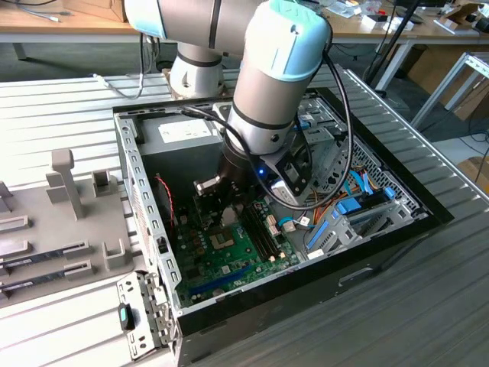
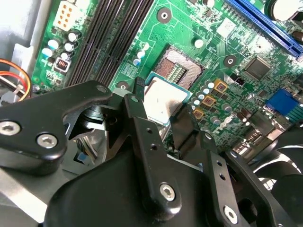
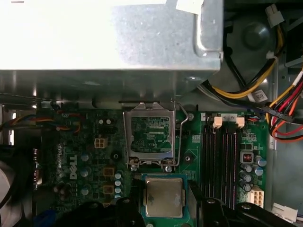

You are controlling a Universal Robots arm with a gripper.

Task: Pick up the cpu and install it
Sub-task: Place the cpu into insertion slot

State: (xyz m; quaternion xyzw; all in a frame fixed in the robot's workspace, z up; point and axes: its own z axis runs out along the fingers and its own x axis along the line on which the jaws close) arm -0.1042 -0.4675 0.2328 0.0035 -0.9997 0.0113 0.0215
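Note:
The cpu (image 2: 161,100), a small square chip with a silvery-grey top and a thin pale rim, sits between my black fingers in both wrist views. My gripper (image 2: 163,103) is shut on the cpu (image 3: 163,196), one finger (image 2: 138,94) on each side. The chip hangs tilted just above the green motherboard (image 2: 208,28), partly overlapping the open socket (image 2: 179,71). The socket's metal load frame (image 3: 150,137) and lever stand raised beyond it. In the exterior view my gripper (image 1: 225,205) reaches down into the open computer case (image 1: 137,191).
A grey power-supply box (image 3: 109,38) is close behind the socket. Dark memory slots (image 3: 222,151) run beside it, and bundled coloured cables (image 3: 270,99) lie further off. On the exterior view's left is a grey fixture tray (image 1: 61,222) with holders.

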